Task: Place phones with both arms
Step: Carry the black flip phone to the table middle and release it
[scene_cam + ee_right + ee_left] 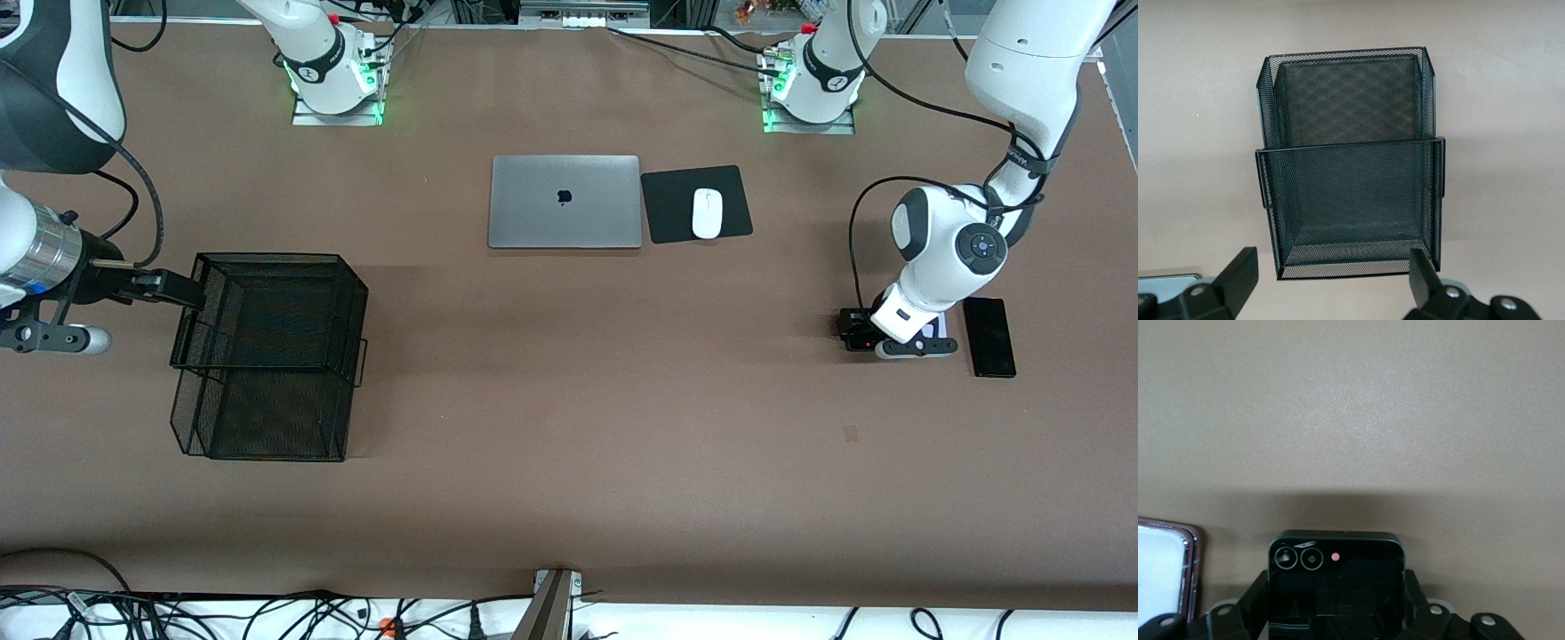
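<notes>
The small squarish black phone (1335, 587) lies flat on the brown table with my left gripper (855, 332) shut on its two sides, low at the left arm's end of the table. Right beside it lies the white-lavender phone (1165, 568), only its edge showing. The longer black slab phone (989, 337) rests on the table a little further toward that end. My right gripper (1331, 279) stands open with nothing between its fingers, next to the black mesh basket (267, 356) at the right arm's end.
A shut silver laptop (564, 202) lies near the arms' bases, mid-table. Beside it a white mouse (708, 213) sits on a black mouse pad (673, 193). Cables run along the table edge nearest the front camera.
</notes>
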`<state>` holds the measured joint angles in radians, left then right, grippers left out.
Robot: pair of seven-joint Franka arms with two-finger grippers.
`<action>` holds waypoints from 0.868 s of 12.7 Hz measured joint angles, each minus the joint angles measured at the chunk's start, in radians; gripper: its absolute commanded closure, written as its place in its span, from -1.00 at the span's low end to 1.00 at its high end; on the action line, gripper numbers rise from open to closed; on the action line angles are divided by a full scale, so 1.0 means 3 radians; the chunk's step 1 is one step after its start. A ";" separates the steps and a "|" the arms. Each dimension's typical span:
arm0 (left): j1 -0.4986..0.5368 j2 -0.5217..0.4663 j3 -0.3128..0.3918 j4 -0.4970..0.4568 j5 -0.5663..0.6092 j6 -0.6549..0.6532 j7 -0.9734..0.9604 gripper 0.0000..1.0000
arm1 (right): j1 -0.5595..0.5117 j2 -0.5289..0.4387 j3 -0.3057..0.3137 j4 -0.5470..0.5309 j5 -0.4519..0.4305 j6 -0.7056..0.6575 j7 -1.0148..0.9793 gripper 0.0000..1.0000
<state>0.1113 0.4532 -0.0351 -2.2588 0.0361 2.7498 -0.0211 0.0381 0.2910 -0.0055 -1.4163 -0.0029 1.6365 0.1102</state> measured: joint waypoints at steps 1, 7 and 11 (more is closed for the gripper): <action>0.0000 0.0000 -0.0001 0.0001 0.0000 0.0001 -0.0042 1.00 | 0.0000 0.0000 0.0000 0.0000 0.0000 0.0000 0.0000 -0.99; -0.0116 0.0012 -0.0115 0.0565 0.0000 -0.0854 -0.0421 1.00 | 0.0000 0.0000 0.0000 0.0001 0.0000 0.0000 0.0000 -0.99; -0.0685 0.0022 -0.0155 0.1135 -0.0001 -0.1420 -0.1118 1.00 | 0.0000 0.0000 0.0000 0.0002 0.0000 0.0000 0.0000 -0.99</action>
<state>-0.0941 0.4599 -0.0816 -1.9182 0.0358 2.3237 -0.3564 0.0380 0.2910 -0.0055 -1.4158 -0.0029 1.6365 0.1102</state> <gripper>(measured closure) 0.198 0.000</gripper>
